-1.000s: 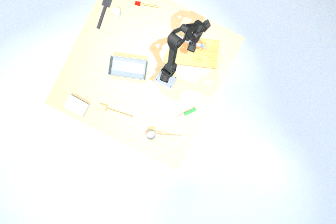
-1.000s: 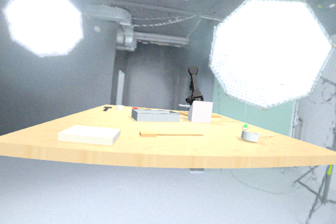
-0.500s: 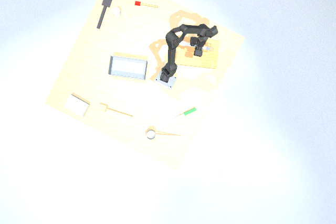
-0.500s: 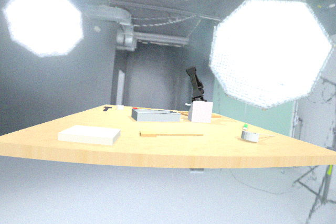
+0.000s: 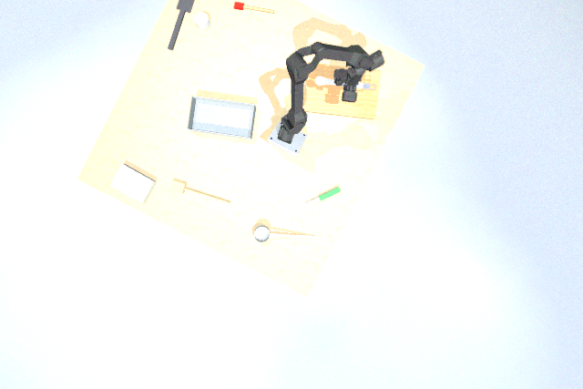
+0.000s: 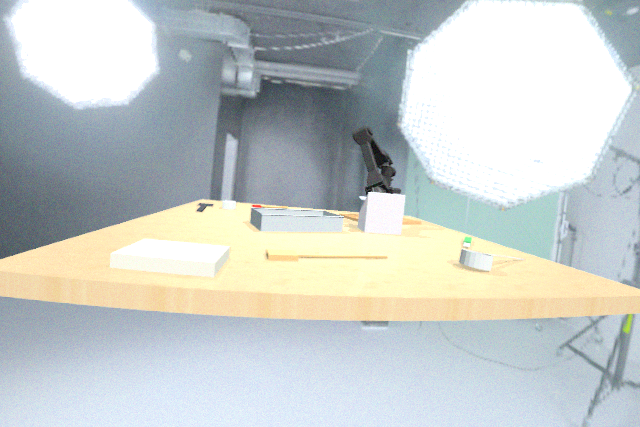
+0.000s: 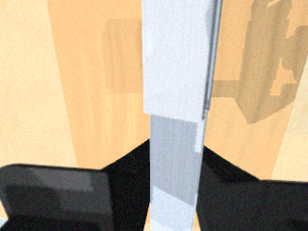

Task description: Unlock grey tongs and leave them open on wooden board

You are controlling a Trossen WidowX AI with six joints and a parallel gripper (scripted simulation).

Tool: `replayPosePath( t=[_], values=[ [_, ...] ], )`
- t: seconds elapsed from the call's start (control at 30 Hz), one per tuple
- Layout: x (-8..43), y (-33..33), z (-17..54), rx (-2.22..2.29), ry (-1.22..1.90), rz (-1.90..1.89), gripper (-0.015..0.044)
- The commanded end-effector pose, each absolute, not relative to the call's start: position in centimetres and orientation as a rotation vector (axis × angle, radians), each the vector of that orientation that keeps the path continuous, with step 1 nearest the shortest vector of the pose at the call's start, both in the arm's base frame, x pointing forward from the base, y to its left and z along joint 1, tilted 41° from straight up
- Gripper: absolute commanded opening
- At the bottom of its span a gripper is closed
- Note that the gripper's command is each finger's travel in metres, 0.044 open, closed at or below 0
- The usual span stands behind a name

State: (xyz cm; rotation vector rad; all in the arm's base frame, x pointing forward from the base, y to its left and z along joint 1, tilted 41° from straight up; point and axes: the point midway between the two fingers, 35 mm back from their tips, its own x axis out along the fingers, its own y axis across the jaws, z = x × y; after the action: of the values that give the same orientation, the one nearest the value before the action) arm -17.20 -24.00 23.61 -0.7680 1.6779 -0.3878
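Grey tongs [image 5: 323, 81] [image 7: 175, 63] gripped by gripper [image 5: 349, 86] [image 7: 171, 142], over wooden brd [image 5: 341, 109] [image 7: 101, 125].

Black spatula [image 5: 178, 22] [image 6: 203, 206] near a small white object [image 5: 201, 20] [image 6: 229, 204], with a green-handled tool [image 5: 329, 193] [image 6: 467, 241] well apart.

- On the surface [image 5: 159, 139] [image 6: 320, 303], the roasting tin [image 5: 189, 114] [image 6: 297, 223] lies left of the arm's base in the top view.
- The wooden board [image 5: 341, 109] lies right of it, under the tongs [image 5: 324, 81] [image 7: 175, 63].
- The block [image 5: 133, 182] [image 6: 168, 257] stands before the tin in the exterior view.
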Motion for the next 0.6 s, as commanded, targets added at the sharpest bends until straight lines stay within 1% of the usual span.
replayPosePath(
  t=[0.0, 0.57],
  values=[
    [-17.1, -23.9, 23.7, -0.772, 1.69, -0.381, -0.015],
    [-15.5, -22.6, 25.1, -0.707, 2.088, -0.357, -0.015]
  ],
)
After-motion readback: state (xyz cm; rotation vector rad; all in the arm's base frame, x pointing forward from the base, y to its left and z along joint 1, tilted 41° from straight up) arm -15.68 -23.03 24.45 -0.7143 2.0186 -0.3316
